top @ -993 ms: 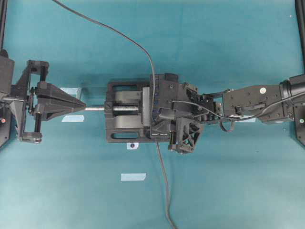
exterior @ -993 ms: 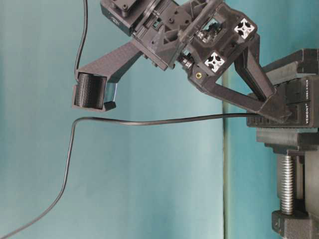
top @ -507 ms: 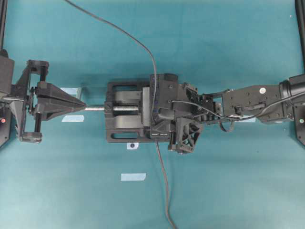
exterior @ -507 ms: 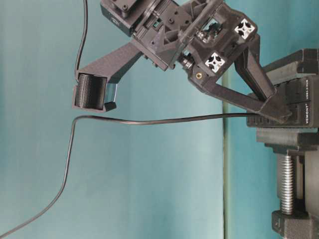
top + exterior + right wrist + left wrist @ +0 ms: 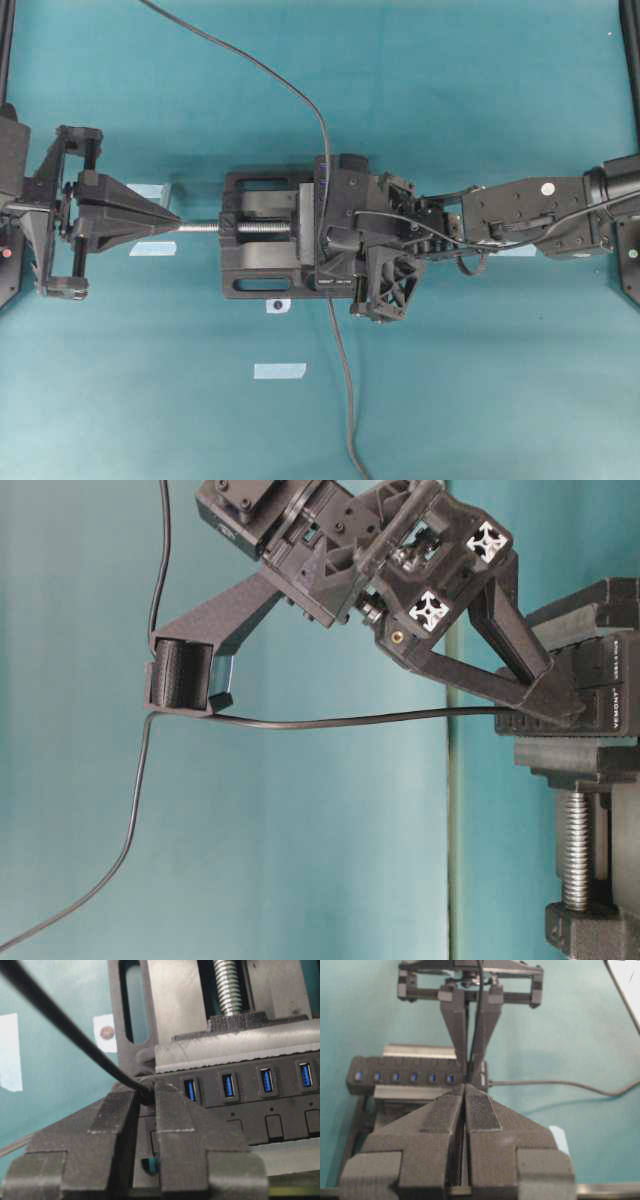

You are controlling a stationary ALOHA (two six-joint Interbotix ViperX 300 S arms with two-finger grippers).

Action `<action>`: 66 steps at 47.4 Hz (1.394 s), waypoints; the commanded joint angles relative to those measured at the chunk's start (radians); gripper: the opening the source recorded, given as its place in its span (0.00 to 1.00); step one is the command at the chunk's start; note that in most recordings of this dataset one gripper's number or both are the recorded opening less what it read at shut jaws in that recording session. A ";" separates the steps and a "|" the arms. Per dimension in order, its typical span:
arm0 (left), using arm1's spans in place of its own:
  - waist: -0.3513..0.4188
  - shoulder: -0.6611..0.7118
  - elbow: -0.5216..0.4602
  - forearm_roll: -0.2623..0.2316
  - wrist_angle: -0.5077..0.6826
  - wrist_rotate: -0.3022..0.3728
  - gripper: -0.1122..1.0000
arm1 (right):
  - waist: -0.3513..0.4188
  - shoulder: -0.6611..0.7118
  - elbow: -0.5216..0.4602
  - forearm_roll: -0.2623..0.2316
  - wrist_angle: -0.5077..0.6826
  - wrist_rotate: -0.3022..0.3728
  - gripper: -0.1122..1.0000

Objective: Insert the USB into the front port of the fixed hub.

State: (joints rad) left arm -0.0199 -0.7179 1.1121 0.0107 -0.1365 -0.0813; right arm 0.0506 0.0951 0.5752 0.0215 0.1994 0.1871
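Note:
The fixed hub (image 5: pixel 260 1091) is a black bar with blue ports, clamped in the vise (image 5: pixel 258 262); it also shows in the left wrist view (image 5: pixel 402 1076) and overhead (image 5: pixel 322 200). My right gripper (image 5: pixel 145 1102) is shut on the USB plug (image 5: pixel 146 1095) at the hub's end port, just left of the first open blue port. How deep the plug sits is hidden by the fingers. Its thin cable (image 5: pixel 250 70) runs off to the top left. My left gripper (image 5: pixel 172 222) is shut and empty, its tips high above the end of the vise screw.
The vise's silver screw (image 5: pixel 205 227) points at my left gripper. The hub's own cable (image 5: pixel 345 390) trails toward the table's front edge. Pale tape patches (image 5: pixel 279 371) lie on the teal mat. Black frame posts stand at the corners.
My right gripper has kept its place over the hub but tilted slightly. Its wrist camera now touches the horizontal cable in the table-level view. The left arm has not moved.

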 commanded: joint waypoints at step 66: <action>0.002 -0.009 -0.012 0.002 -0.011 -0.003 0.10 | -0.005 -0.089 -0.011 -0.003 0.063 0.014 0.74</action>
State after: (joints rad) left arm -0.0199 -0.7271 1.1121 0.0107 -0.1365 -0.0828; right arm 0.0476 0.0430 0.5737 0.0215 0.2684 0.1963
